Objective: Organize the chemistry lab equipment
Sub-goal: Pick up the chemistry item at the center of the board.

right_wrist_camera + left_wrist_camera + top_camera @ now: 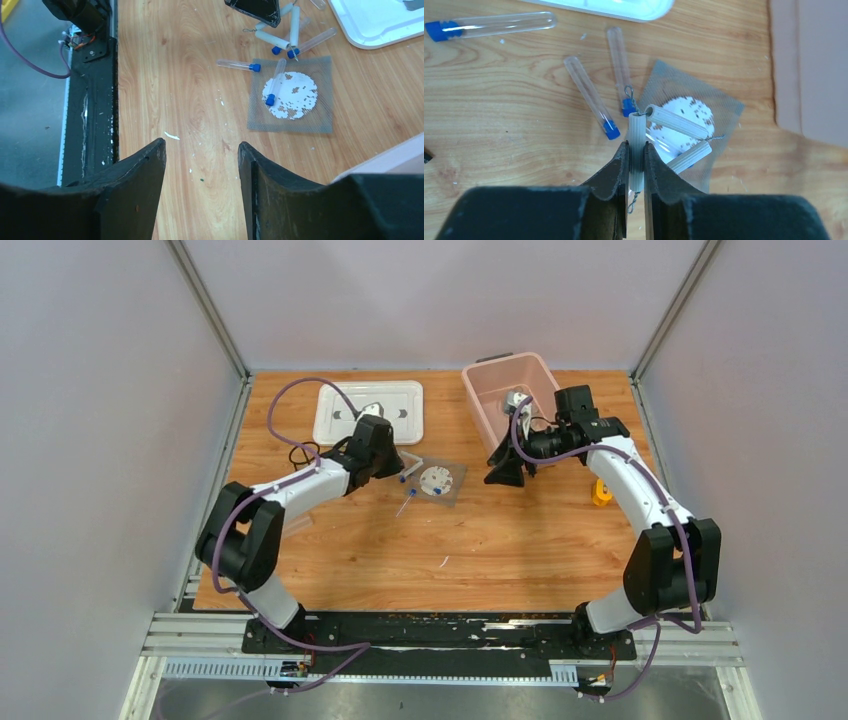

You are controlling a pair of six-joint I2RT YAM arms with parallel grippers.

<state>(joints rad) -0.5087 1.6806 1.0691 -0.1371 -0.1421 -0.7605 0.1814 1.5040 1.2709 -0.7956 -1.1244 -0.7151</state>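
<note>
My left gripper is shut on one white ribbed side of the small triangle, holding it just above a grey mesh square with a white disc. Three blue-capped tubes lie on the wood beside it, one farther left. In the right wrist view the mesh square carries one tube, another tube lies to its left, and the triangle hangs from the left fingers. My right gripper is open and holds nothing, hovering over bare wood beside the bin.
A pink bin stands at the back right with something pale inside. Its white lid lies at the back left, behind my left gripper. A small orange object sits by the right arm. Metal posts frame the table's back corners.
</note>
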